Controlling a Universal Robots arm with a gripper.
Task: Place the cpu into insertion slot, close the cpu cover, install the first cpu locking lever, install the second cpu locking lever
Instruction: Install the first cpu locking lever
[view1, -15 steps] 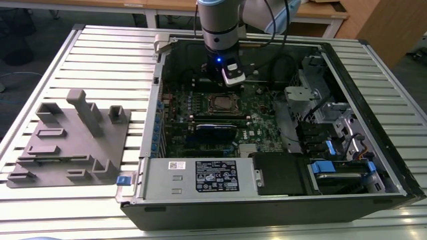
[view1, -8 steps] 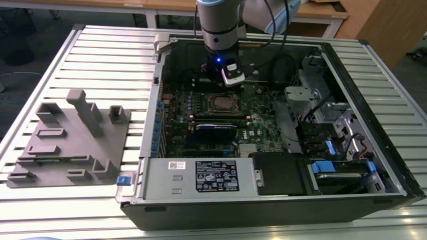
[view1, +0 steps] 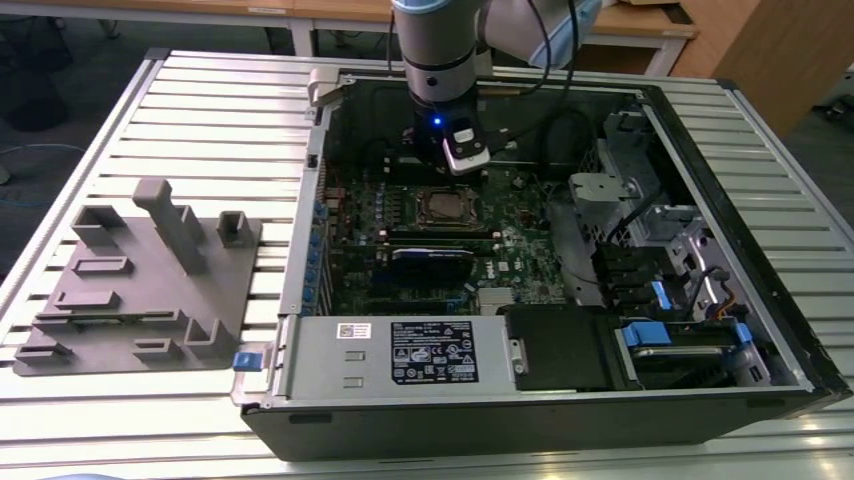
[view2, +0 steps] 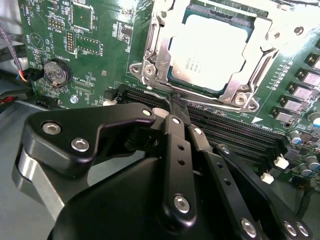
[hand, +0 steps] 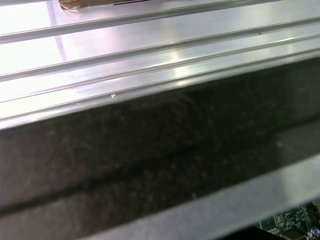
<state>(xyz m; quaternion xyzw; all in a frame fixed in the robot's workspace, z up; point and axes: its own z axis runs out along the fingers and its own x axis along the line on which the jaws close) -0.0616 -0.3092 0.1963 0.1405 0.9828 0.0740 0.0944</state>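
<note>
The cpu (view2: 210, 52) lies flat in the insertion slot (view1: 447, 208) on the green board. Its dull silver top shows through the window of the cpu cover (view2: 156, 55), which lies down over it. A thin metal lever (view2: 210, 103) runs along the socket's edge nearest the gripper. My gripper (view2: 176, 102) hangs just beside that edge, its black fingers (view2: 175, 150) shut together with nothing seen between them. In the exterior view the gripper (view1: 461, 165) sits low inside the case, just behind the socket.
The open computer case (view1: 747, 250) lies on a slatted metal table (hand: 150, 45). Long black memory slots (view2: 235, 135) run under the gripper, with a coin battery (view2: 55, 72) nearby. A grey fixture block (view1: 134, 280) stands at the exterior view's left, and drive bays (view1: 654, 330) fill the case's right.
</note>
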